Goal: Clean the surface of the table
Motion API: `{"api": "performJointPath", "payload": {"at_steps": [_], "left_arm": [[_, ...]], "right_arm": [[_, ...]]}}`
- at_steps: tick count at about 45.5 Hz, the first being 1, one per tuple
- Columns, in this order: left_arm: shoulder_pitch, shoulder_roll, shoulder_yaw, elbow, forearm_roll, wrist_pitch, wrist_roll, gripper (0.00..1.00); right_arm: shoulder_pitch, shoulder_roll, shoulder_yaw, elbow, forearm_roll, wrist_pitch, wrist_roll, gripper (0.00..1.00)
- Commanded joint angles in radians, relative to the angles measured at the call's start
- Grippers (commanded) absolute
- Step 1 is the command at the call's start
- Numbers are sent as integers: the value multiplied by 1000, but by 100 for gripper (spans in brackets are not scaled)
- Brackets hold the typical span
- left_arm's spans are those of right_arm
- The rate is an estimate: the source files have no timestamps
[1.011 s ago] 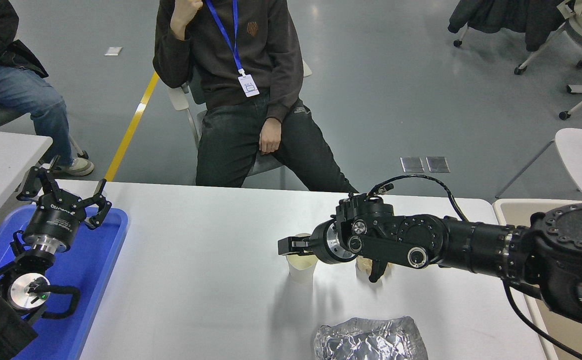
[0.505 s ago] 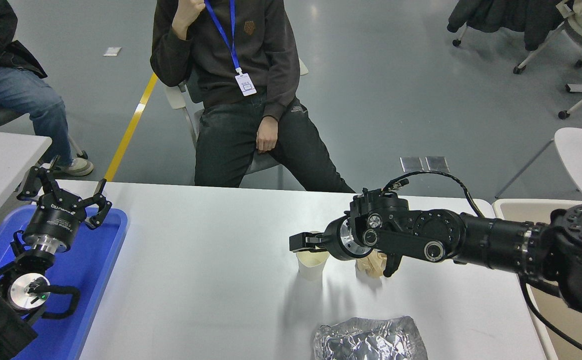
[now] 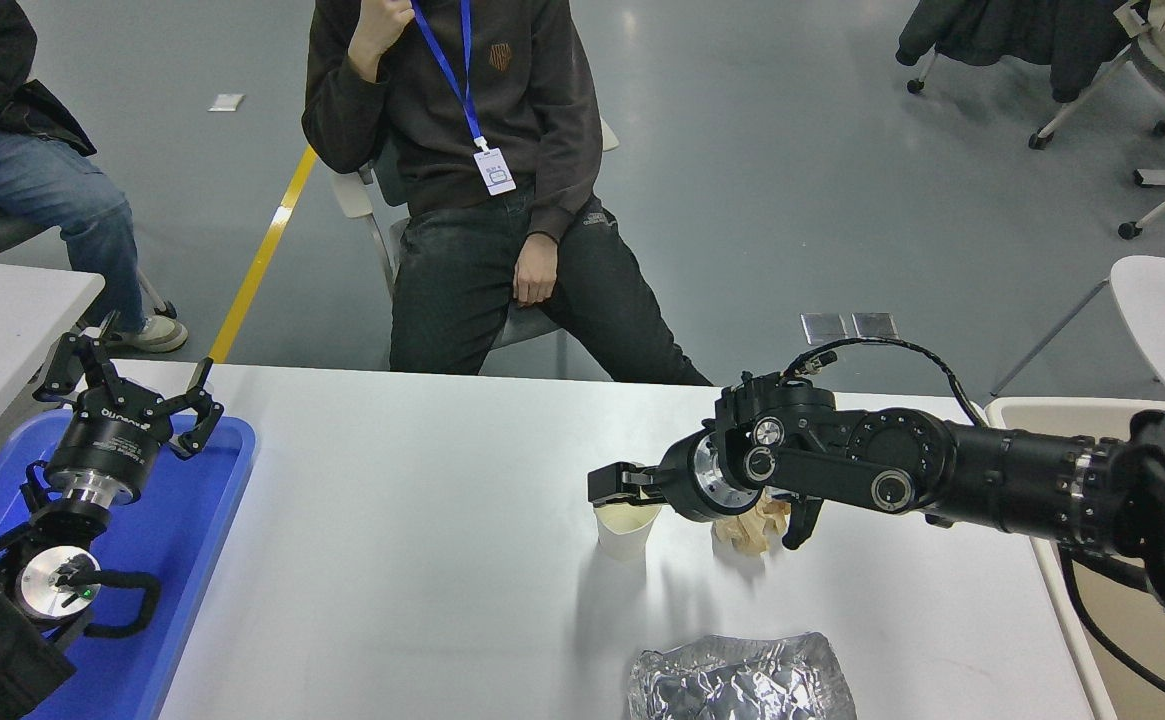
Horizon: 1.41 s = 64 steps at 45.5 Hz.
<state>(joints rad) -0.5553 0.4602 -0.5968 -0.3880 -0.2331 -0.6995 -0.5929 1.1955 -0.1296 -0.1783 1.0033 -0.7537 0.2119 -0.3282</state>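
Note:
The white table surface [image 3: 412, 540] fills the lower part of the head view. A white paper cup [image 3: 626, 531] stands upright on it near the middle. My right gripper [image 3: 610, 486] comes in from the right and is shut on the cup's rim. A crumpled brown paper wad [image 3: 750, 531] lies just right of the cup, partly under my right wrist. A crumpled sheet of silver foil [image 3: 740, 680] lies at the table's near edge. My left gripper [image 3: 132, 388] is parked open at the lower left, above the blue tray [image 3: 192, 520].
A seated person [image 3: 487, 180] faces the table's far edge, one hand on a thigh. Another person [image 3: 12, 170] sits at the far left. A smaller white table [image 3: 2, 310] stands at the left, and a beige surface [image 3: 1022, 415] adjoins the table's right end.
My right gripper has drawn back to the right, and the paper cup has moved right with it, nearer the brown paper wad. The left arm has not moved.

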Motion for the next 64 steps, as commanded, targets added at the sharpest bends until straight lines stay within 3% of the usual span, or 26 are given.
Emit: {"api": "performJointPath", "payload": {"at_steps": [1, 15, 17, 21, 26, 27, 29, 51, 64], "left_arm": [[0, 0, 0, 1, 0, 0, 1, 100], [0, 0, 0, 1, 0, 0, 1, 100], [0, 0, 0, 0, 0, 0, 1, 100], [0, 0, 0, 0, 0, 0, 1, 100], [0, 0, 0, 0, 0, 0, 1, 100], [0, 0, 0, 0, 0, 0, 1, 100], [0, 0, 0, 0, 0, 0, 1, 100], [0, 0, 0, 0, 0, 0, 1, 100], [0, 0, 0, 0, 0, 0, 1, 100]], "right_arm": [[-23, 1, -21, -8, -50, -52, 1, 83], [-53, 5, -17, -8, -79, -57, 1, 79], [-53, 7, -21, -8, -81, -59, 1, 69], [-51, 5, -23, -6, -75, -49, 1, 38], [-50, 2, -21, -6, -76, -48, 3, 19], [-48, 1, -23, -6, -76, -48, 6, 10], [-45, 1, -21, -6, -78, -48, 9, 0], [4, -54, 0, 66, -73, -22, 15, 0], [70, -264, 5, 293, -64, -19, 17, 0]]}}
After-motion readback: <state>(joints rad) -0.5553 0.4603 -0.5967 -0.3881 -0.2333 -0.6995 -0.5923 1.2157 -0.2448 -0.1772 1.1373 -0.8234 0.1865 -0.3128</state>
